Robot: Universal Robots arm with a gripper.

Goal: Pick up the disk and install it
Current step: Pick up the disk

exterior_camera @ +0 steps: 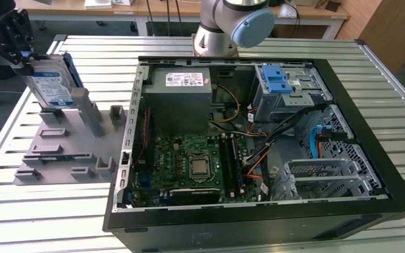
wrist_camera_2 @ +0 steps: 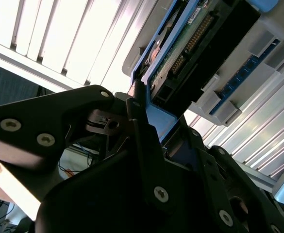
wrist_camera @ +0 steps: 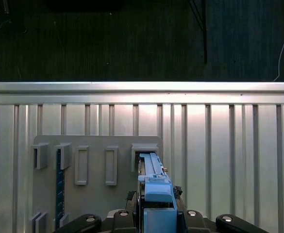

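Fingers [wrist_camera_2: 138,130] pressed onto the blue side rail of the disk [wrist_camera_2: 200,34], one black finger lying flat against the rail's end tab; the gripper [wrist_camera_2: 150,112] is clamped on the disk's top end. In the exterior view the gripper [exterior_camera: 16,45] sits at that view's far left with the disk [exterior_camera: 50,87] hanging upright below it, label facing the exterior camera. The disk's lower end is at the tall posts of the grey rack [exterior_camera: 69,153]; cannot tell whether it is seated in the slot or just clear of it. In the first wrist view the disk [wrist_camera: 154,180] is seen edge-on, its far end reaching one of the rack's [wrist_camera: 95,141] slots. Rack lies on the slatted metal table [exterior_camera: 48,211], just beside the open computer case [exterior_camera: 259,217]. Inside the case: grey power supply [exterior_camera: 181,100], green board [exterior_camera: 188,163], drive cage [exterior_camera: 287,92] with blue tabs. Disk well apart from the cage.
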